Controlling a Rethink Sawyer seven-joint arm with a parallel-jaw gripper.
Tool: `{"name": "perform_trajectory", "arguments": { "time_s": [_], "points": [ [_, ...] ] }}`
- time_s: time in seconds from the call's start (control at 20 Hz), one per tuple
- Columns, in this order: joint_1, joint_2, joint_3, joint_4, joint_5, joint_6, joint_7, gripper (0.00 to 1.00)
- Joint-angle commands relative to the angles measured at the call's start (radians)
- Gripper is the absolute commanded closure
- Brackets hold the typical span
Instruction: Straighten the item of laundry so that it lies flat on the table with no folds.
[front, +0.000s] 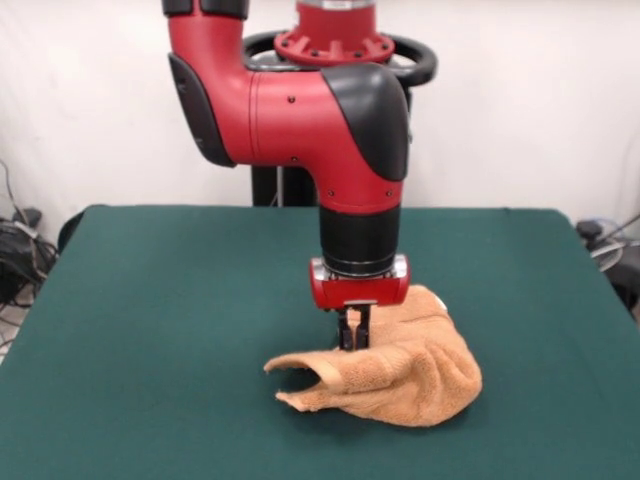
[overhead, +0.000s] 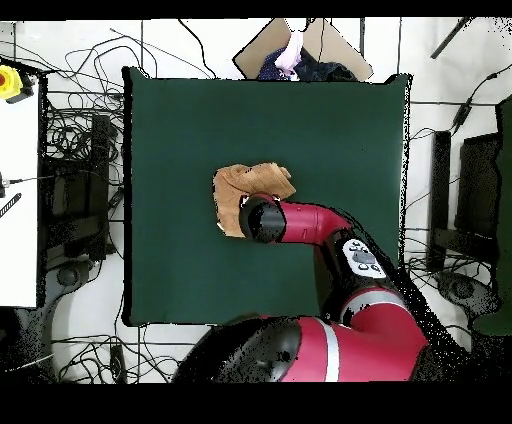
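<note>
Towel (front: 400, 375) bunched on table (front: 150, 320) — tool (front: 354, 338) pinching its raised fold.

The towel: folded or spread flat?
Folded. The towel sits bunched on the table, one edge curling up beneath the claw.

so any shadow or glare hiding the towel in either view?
Front view: even light, no glare, only a soft shadow under the towel at the tool. Overhead view: no glare on the table, but the arm covers part of the towel.
</note>
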Motion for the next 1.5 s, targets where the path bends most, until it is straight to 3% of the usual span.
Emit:
{"name": "perform_trajectory", "arguments": {
  "time_s": [0.05,0.35,0.7,1.1,1.5],
  "points": [
    [0.019,0.021,0.061,-0.030,-0.054,-0.029,0.056,1.00],
    [0.035,0.015,0.025,-0.036,-0.070,-0.048,0.074,1.00],
    [-0.007,0.011,0.035,-0.012,-0.070,-0.037,0.067,1.00],
    [-0.008,-0.176,0.069,0.033,0.006,0.171,0.042,1.00],
    [-0.038,-0.171,0.108,-0.006,0.017,0.224,0.020,1.00]
  ]
}}
